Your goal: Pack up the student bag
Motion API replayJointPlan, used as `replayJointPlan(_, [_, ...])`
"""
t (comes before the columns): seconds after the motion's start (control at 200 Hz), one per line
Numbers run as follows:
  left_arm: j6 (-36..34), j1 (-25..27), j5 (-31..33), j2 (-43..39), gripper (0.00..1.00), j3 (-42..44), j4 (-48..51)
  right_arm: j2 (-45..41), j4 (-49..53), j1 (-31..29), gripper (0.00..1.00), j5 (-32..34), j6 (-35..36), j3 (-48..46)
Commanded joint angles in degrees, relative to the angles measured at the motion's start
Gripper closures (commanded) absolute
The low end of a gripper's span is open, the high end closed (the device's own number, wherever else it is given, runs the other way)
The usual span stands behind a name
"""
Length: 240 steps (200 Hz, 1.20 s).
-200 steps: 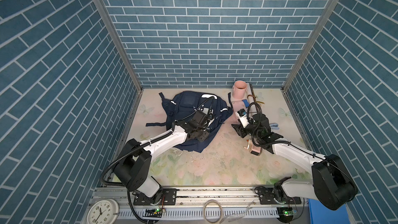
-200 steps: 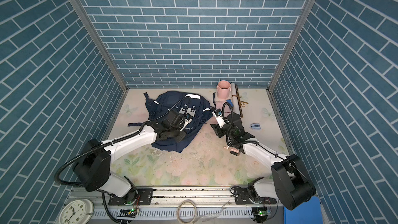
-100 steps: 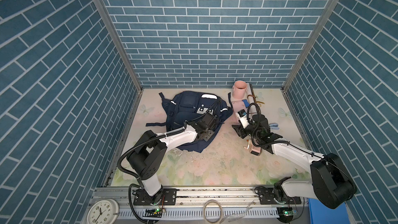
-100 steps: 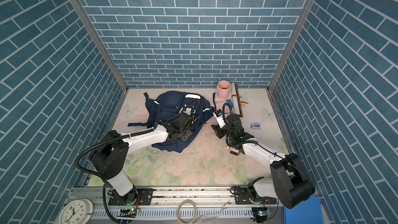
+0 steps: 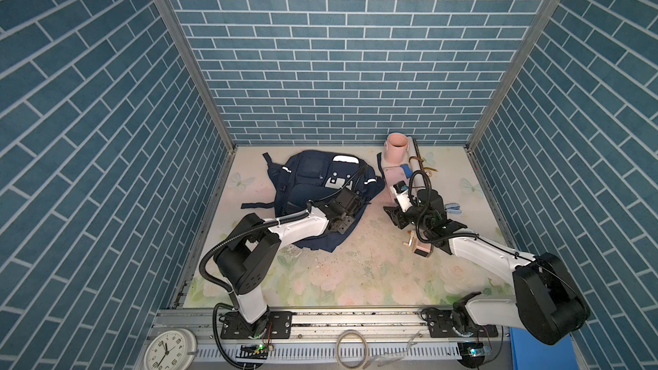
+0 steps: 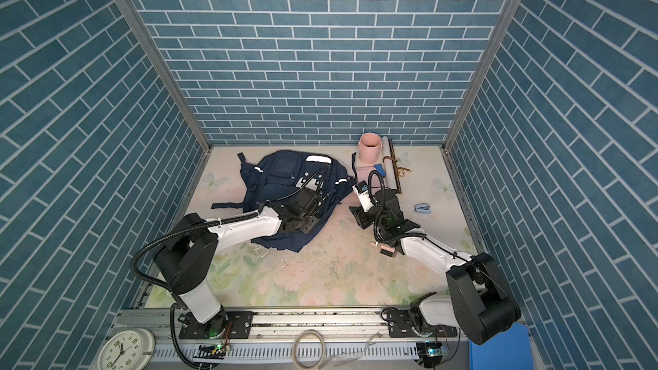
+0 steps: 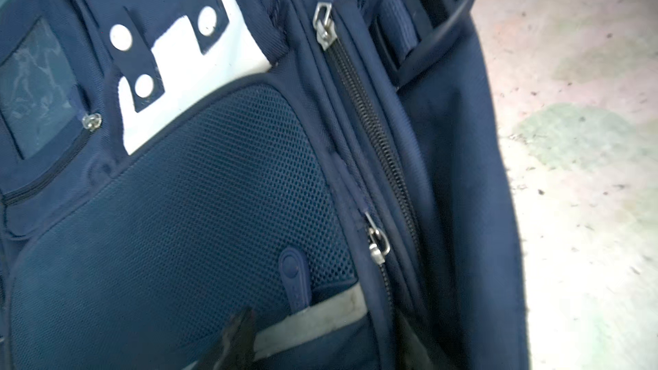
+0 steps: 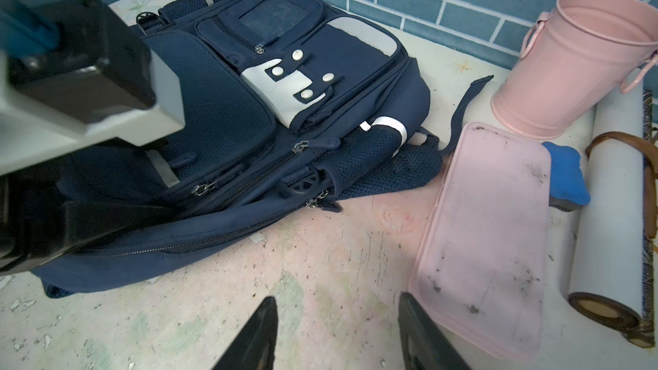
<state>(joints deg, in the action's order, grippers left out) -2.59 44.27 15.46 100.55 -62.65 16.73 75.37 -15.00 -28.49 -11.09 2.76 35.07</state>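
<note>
Bare table (image 5: 356, 272) in front of the bag (image 5: 306, 176) is open. A narrow lane runs between bag and case (image 8: 491, 229). Bucket (image 5: 396, 151), roll (image 8: 612, 190) and sponge (image 8: 566, 176) crowd the far corner. A small block (image 5: 422, 249), perhaps wooden, lies mid-right.

You get only the tips of the left fingers (image 7: 238, 338); the frame edge cuts off the rest, and the bag (image 7: 199, 208) overruns that frame. Ahead of the right gripper (image 8: 336, 332), the blurred left arm (image 8: 82, 76) hides part of the bag. The blue thing (image 5: 454, 208) near the right gripper is too small to name.
</note>
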Motion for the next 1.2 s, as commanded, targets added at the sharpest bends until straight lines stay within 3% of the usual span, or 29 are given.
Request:
replayJointPlan(0.0, [-0.22,0.11,1.88,1.35,0.37,0.76,2.08,-0.84,-0.46,-0.16,0.45,-0.60,-1.62,-0.79])
replayJointPlan(0.125, [0.60,-0.01,5.44,2.24,0.38,1.04,1.86,-0.58,-0.51,-0.18,0.45,-1.19,-1.89,-0.92])
replayJointPlan(0.2, [0.92,-0.18,6.31,2.37,0.47,0.20,2.74,-0.41,-0.55,-0.16,0.45,-1.71,-1.74,-0.79])
replayJointPlan(0.32, [0.51,-0.26,6.64,-0.70,0.86,-1.14,3.49,-0.53,0.18,-0.16,0.47,-2.22,-1.12,-0.13])
replayJointPlan(0.4, [-0.62,-0.39,5.98,-3.93,1.00,-1.82,3.38,-0.49,0.58,-0.16,0.48,-2.52,-1.17,0.56])
replayJointPlan(0.855, [-10.42,-1.12,2.29,-14.68,1.00,-8.80,7.01,2.93,0.30,-1.78,0.51,-5.28,-5.45,8.35])
replayJointPlan(1.195, [-10.62,-1.54,-1.29,-17.97,1.00,-10.21,7.71,16.80,-2.49,-7.87,0.52,-8.06,-5.40,20.92])
